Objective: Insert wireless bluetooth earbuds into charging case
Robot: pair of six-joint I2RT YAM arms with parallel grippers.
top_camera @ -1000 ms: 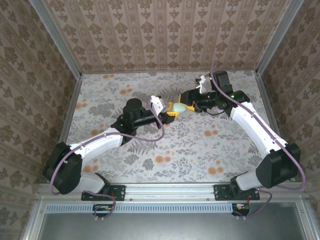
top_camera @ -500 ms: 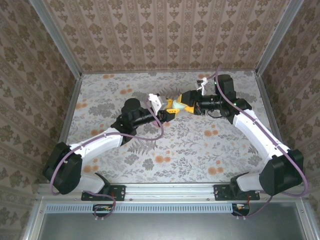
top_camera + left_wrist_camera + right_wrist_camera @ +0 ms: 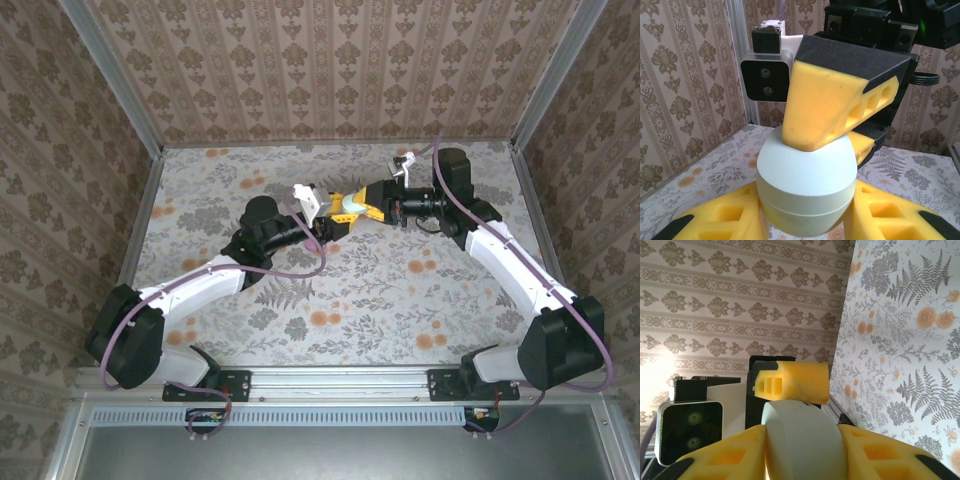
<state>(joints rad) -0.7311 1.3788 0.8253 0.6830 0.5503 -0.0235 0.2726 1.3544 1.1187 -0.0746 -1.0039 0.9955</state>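
A mint-green oval charging case hangs closed above the back middle of the table, held from both sides. My left gripper is shut on its lower half, with a yellow finger on each flank of the case. My right gripper is shut on the same case from the opposite side; one of its fingers presses on the case's top. In the top view the left gripper and right gripper meet tip to tip. The earbuds are out of view.
The floral table lies below the arms, with patterned walls behind and at both sides. A metal rail runs along the near edge. The right wrist's camera sits close above the case.
The right gripper has closed on the case held by the left gripper. The left gripper and the case have shifted slightly toward the back.
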